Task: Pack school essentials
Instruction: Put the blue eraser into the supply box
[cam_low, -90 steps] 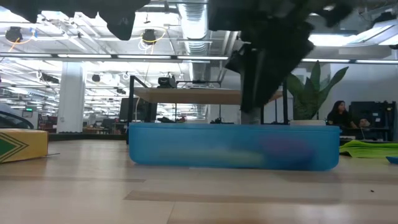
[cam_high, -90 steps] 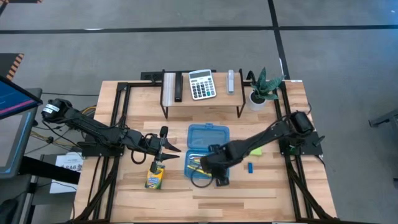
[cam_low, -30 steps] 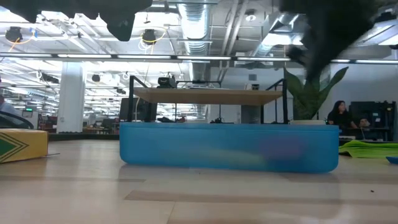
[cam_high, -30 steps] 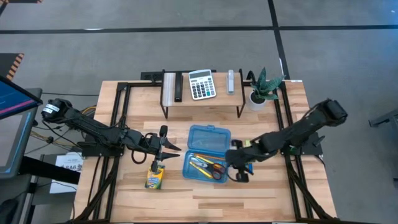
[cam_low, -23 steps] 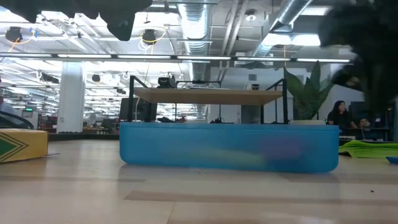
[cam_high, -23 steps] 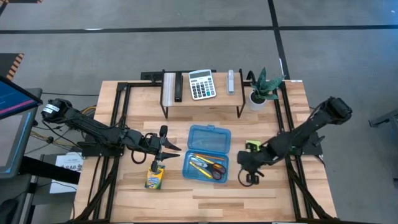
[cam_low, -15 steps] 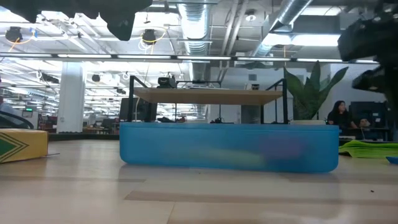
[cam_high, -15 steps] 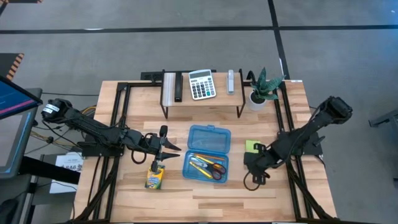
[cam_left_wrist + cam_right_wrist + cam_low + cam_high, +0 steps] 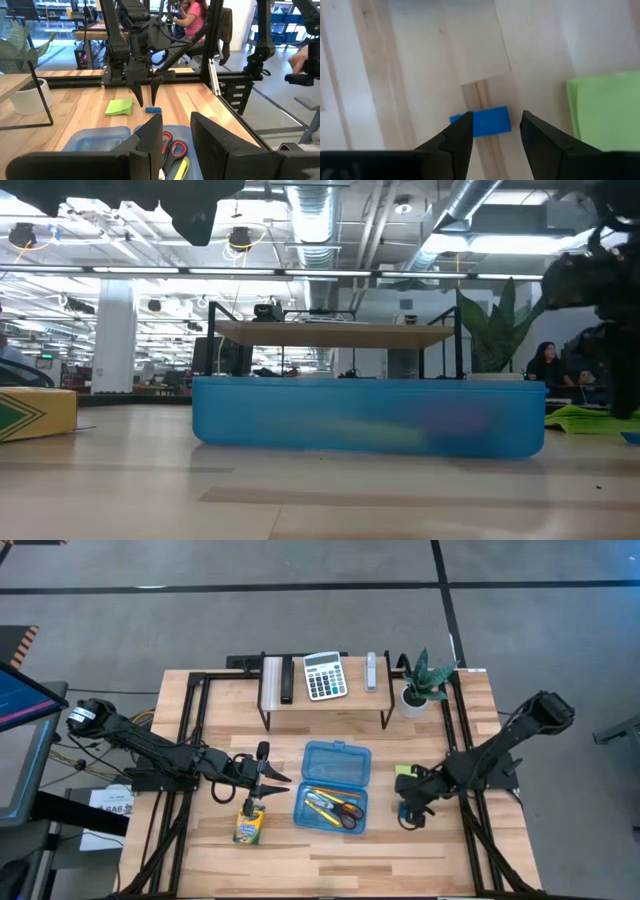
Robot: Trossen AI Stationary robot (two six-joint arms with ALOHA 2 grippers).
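A small blue piece (image 9: pixel 487 122) lies flat on the wooden table, right of the open blue box (image 9: pixel 335 762). My right gripper (image 9: pixel 496 115) points down over the piece, open, with one finger at each end and its tips just above it (image 9: pixel 146 100). The lime-green sticky-note pad (image 9: pixel 403 771) lies just beyond it. Red-handled scissors (image 9: pixel 348 810) and pencils (image 9: pixel 318 802) lie in the box's tray. The crayon box (image 9: pixel 248 826) lies left of the tray. My left gripper (image 9: pixel 176 117) hovers open at the tray's left side, holding nothing.
A low shelf at the far edge carries a calculator (image 9: pixel 324 675). A potted plant (image 9: pixel 422 680) stands at its right end. Bare wood lies in front of the blue box and the crayon box. People sit in the room beyond the table.
My right gripper has moved from over the blue box's tray toward the table's right edge and sunk down over the blue piece. It has rolled at the wrist and its fingers have spread open. The left arm has kept still.
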